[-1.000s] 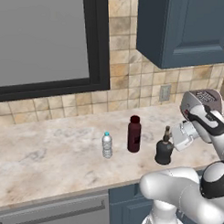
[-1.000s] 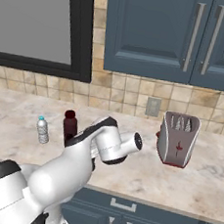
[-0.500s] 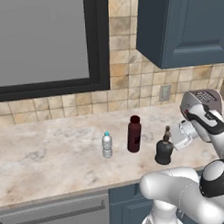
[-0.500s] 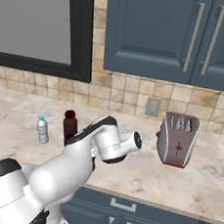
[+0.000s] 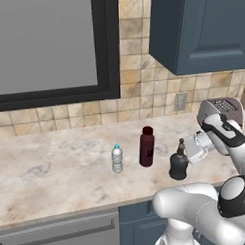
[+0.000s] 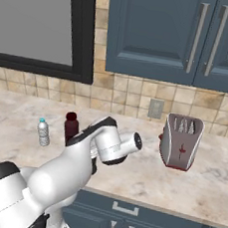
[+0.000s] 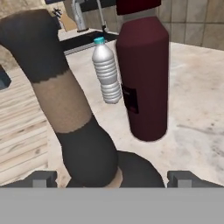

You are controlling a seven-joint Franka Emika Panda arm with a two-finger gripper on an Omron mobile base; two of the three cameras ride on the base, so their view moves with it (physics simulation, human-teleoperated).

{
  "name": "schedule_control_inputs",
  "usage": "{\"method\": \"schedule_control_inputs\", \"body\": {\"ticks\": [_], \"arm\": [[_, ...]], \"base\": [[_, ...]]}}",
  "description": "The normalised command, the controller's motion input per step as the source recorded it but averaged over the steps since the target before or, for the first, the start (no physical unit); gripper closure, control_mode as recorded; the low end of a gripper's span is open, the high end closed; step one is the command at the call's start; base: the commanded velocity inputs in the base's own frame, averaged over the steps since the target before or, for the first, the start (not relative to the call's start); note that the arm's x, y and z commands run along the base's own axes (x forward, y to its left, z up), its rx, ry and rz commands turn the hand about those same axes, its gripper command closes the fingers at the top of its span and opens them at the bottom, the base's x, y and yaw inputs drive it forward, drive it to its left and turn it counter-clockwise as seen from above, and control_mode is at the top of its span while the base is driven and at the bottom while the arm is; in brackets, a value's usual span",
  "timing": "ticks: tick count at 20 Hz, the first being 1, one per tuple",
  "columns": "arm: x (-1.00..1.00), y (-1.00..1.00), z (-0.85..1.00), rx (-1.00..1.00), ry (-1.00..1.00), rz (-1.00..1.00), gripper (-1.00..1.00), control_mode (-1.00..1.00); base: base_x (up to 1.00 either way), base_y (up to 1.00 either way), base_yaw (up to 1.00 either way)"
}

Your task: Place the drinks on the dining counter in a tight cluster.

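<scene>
On the marble counter (image 5: 56,182), the small water bottle (image 5: 117,158) is seen leftmost, the dark-red bottle (image 5: 146,146) just right of it, then the squat black bottle (image 5: 178,161). The gripper (image 5: 189,148) is held spread wide at the black bottle's thin neck, the fingertips (image 7: 41,178) flanking it unclosed.

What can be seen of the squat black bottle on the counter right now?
The squat black bottle stands upright on the marble-look counter, right of the dark-red bottle and apart from it. It has a rounded black body, a thin neck with a tan band and a dark top. The gripper is at its neck, one fingertip on each side; whether the fingers touch it cannot be told.
</scene>
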Motion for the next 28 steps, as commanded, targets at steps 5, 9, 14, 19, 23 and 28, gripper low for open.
{"method": "schedule_control_inputs", "body": {"ticks": [5, 9, 14, 19, 23, 28], "arm": [[0.00, 0.00, 0.00, 0.00, 0.00, 0.00, -1.00, -1.00], [0.00, 0.00, 0.00, 0.00, 0.00, 0.00, -1.00, -1.00], [0.00, 0.00, 0.00, 0.00, 0.00, 0.00, 1.00, -1.00], [0.00, 0.00, 0.00, 0.00, 0.00, 0.00, 1.00, -1.00], [0.00, 0.00, 0.00, 0.00, 0.00, 0.00, 1.00, -1.00], [0.00, -0.06, 0.40, 0.01, 0.00, -0.02, 1.00, -1.00]], "base": [[0.00, 0.00, 0.00], [0.00, 0.00, 0.00], [0.00, 0.00, 0.00], [0.00, 0.00, 0.00], [0.00, 0.00, 0.00], [0.00, 0.00, 0.00]]}}
